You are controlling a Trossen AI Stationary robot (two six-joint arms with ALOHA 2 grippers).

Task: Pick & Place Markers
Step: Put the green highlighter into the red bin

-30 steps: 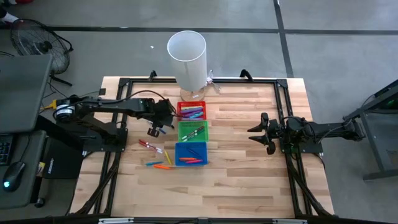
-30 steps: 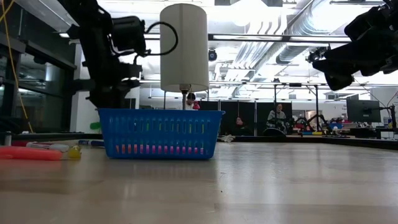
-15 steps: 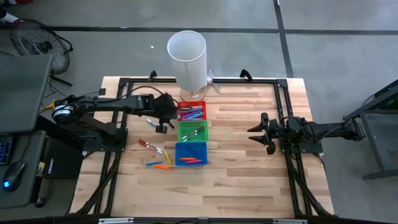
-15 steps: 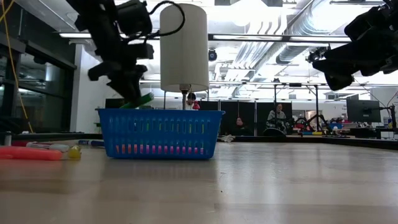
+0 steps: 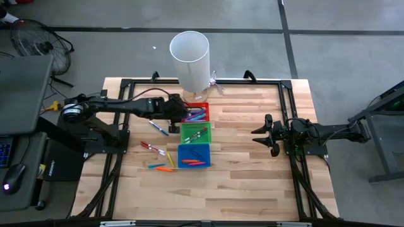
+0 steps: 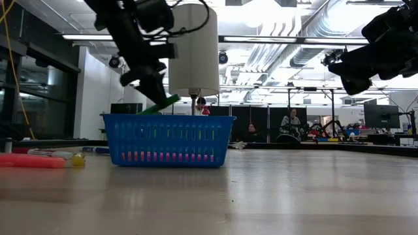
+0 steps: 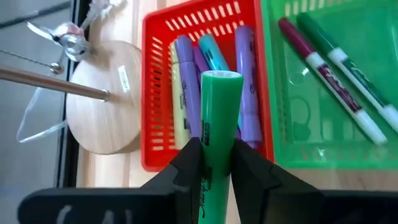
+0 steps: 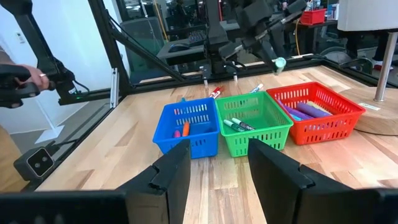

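My left gripper [image 5: 178, 114] is shut on a green marker [image 7: 217, 118] just above the left edge of the red bin [image 5: 196, 113], which holds purple, teal and yellow markers. In the low view the marker [image 6: 162, 104] slants down out of the gripper [image 6: 153, 81]. The green bin [image 5: 196, 133] and the blue bin [image 5: 194, 154] each hold a few markers. Loose markers [image 5: 158, 128] lie on the table left of the bins. My right gripper [image 5: 265, 135] is open and empty at the table's right. My left gripper pinches the green marker's barrel [image 7: 213, 163] between its two fingers [image 7: 186, 163], near its back end. The marker lies across the fingers and sticks out on both sides of them. It is lifted clear, tilted with its capped end [image 7: 220, 78] over the red bin.
A tall white cylinder [image 5: 189, 60] on a thin post with a round wooden base [image 7: 102, 99] stands just beyond the red bin. More loose markers [image 5: 156, 150] lie left of the blue bin. Black frame rails [image 5: 120, 135] run along the table's sides.
My left gripper has carried the green marker toward the table's right and far edge, from beside the loose markers to the red bin's left edge. It has stayed shut on the marker, which now points toward the bin.
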